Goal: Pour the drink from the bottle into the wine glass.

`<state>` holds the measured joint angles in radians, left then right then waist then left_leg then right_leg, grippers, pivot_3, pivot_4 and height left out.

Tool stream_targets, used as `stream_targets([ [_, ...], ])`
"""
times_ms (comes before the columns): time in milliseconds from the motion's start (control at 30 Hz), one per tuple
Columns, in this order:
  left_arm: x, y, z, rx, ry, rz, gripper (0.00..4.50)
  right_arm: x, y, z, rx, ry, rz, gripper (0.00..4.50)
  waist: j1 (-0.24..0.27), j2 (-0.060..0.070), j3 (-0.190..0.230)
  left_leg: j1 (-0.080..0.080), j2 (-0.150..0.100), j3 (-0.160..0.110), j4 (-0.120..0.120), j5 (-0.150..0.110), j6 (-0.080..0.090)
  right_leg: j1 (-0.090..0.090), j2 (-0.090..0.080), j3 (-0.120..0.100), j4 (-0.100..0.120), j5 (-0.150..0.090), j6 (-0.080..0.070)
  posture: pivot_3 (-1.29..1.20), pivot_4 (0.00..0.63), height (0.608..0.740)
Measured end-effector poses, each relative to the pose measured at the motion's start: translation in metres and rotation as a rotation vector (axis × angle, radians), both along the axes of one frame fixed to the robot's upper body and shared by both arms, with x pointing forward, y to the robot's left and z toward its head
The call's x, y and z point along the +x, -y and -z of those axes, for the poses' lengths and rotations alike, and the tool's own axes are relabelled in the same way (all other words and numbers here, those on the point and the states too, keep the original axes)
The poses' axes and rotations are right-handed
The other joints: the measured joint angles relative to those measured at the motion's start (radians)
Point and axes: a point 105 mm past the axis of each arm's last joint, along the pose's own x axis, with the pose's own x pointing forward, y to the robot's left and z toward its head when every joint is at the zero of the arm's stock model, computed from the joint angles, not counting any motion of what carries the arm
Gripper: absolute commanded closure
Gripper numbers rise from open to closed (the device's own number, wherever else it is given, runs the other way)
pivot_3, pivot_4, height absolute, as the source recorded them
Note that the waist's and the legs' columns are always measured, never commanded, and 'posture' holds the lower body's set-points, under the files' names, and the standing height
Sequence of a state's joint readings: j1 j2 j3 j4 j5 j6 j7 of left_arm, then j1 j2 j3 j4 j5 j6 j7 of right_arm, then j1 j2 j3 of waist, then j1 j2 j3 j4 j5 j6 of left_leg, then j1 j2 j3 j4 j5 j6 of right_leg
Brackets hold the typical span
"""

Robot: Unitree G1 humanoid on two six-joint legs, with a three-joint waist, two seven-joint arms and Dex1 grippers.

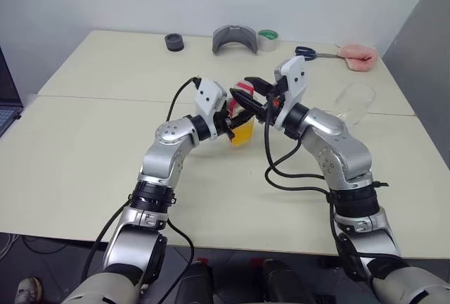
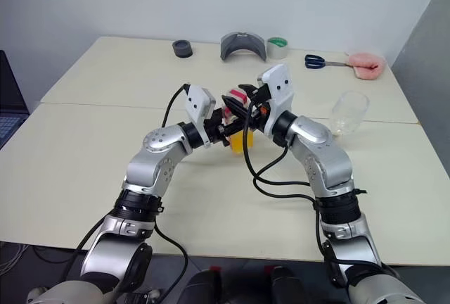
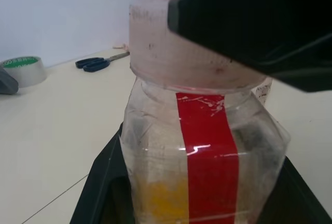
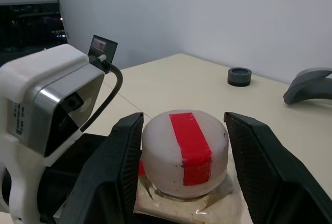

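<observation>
The left pincer (image 1: 238, 115) was clamped on the body of the bottle (image 1: 242, 122), holding it upright well above the table (image 1: 84, 156), near its middle. The right pincer (image 4: 182, 154) stood released around the white-and-red cap (image 4: 185, 154), one black finger on either side with a narrow gap showing between each finger and the cap. The drink (image 1: 242, 134), an orange-yellow liquid, filled only the lower part of the bottle, beside the red stripe that ran down its clear side. The cap was still on.

The wine glass (image 1: 353, 103) stood upright on the table to the robot's right, well apart from the bottle and beyond the right forearm. The right arm and its looping black cable (image 1: 278, 170) lay between the bottle and the glass.

Along the far edge of the table sat a small black round object (image 1: 174, 41), a grey curved piece (image 1: 235, 39), a roll of tape with a green core (image 1: 268, 39), a pair of blue-handled scissors (image 1: 309, 53) and a pink cloth (image 1: 357, 55). All of them stood well clear of the two arms. The edge of a laptop (image 1: 8, 100) showed at the far left, beside the table. A seam (image 1: 84, 96) crossed the tabletop from side to side, behind the held bottle.
</observation>
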<state>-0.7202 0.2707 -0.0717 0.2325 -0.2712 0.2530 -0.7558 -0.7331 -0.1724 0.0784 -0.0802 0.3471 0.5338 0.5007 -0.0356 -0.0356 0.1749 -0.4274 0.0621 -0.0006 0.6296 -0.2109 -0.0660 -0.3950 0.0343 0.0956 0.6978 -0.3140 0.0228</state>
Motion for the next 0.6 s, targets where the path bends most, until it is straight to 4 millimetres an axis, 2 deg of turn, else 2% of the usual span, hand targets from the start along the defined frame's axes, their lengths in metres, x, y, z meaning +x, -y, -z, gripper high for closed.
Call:
stream_targets([
  [100,0.0004,0.0002,-0.0016,0.0,0.004,-0.001,2.7,0.0011,-0.0011,-0.0013,0.003,0.008,0.002,1.87,0.0,0.0,0.0,0.0,0.0,0.0,0.0,0.0,0.0,0.0,0.0,0.0,0.0,0.0,0.0,0.0,0.15,0.74],
  [233,0.0009,-0.0003,-0.0027,-0.002,0.007,-0.004,2.7,0.0015,-0.003,-0.0021,0.01,0.01,-0.004,2.59,0.0,0.0,0.0,0.0,0.0,0.0,0.0,0.0,0.0,0.0,0.0,0.0,0.0,0.0,0.0,0.0,0.15,0.74],
  [500,0.0007,-0.0016,-0.0046,-0.005,0.013,-0.007,2.7,0.0017,-0.0041,-0.0045,0.01,0.014,-0.019,2.59,0.0,0.0,0.0,0.0,0.0,0.0,0.0,0.0,0.0,0.0,0.0,0.0,0.0,0.0,0.0,0.0,0.15,0.74],
  [600,-0.0074,-0.0069,-0.009,0.003,0.007,0.015,2.7,-0.0027,-0.0061,-0.0087,0.023,-0.01,-0.09,2.59,-0.002,0.0,0.0,0.0,0.0,0.001,0.0,0.0,0.0,-0.001,0.0,0.0,0.0,0.0,0.0,0.0,0.15,0.74],
])
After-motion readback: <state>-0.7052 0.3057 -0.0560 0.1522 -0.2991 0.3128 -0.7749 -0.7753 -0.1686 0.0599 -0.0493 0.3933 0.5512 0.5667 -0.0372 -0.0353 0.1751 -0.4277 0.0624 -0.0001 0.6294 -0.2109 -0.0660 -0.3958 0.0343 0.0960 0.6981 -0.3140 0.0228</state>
